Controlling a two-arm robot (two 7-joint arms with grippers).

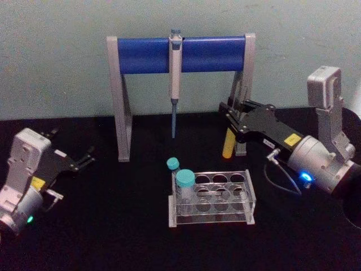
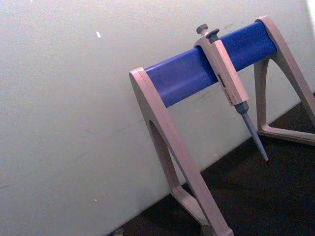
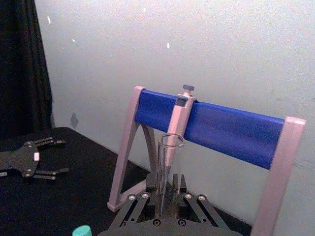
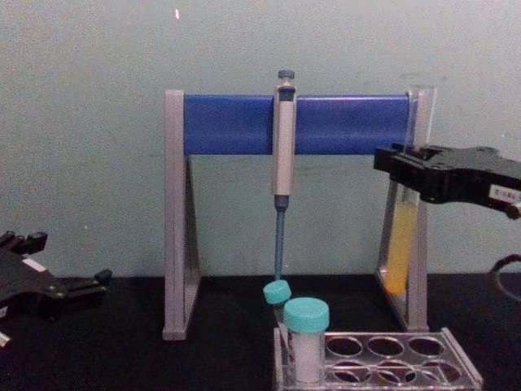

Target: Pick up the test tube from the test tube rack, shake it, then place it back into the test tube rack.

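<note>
The test tube (image 1: 228, 145) is a clear glass tube with yellow-orange liquid in its lower part. It hangs upright in the air behind the test tube rack (image 1: 249, 195), close to the stand's right leg. My right gripper (image 1: 232, 117) is shut on its upper part. The chest view shows the tube (image 4: 400, 252) well above the rack (image 4: 460, 368), with the right gripper (image 4: 404, 173) around it. In the right wrist view the tube (image 3: 165, 169) rises from between the fingers (image 3: 142, 204). My left gripper (image 1: 76, 145) rests open at the far left, holding nothing.
A grey-and-blue pipette stand (image 1: 141, 55) spans the back, with a pipette (image 1: 175, 84) hanging from its bar. Two teal-capped vials (image 1: 185, 179) (image 1: 172, 164) stand at the rack's left end. The table is black and a wall rises just behind the stand.
</note>
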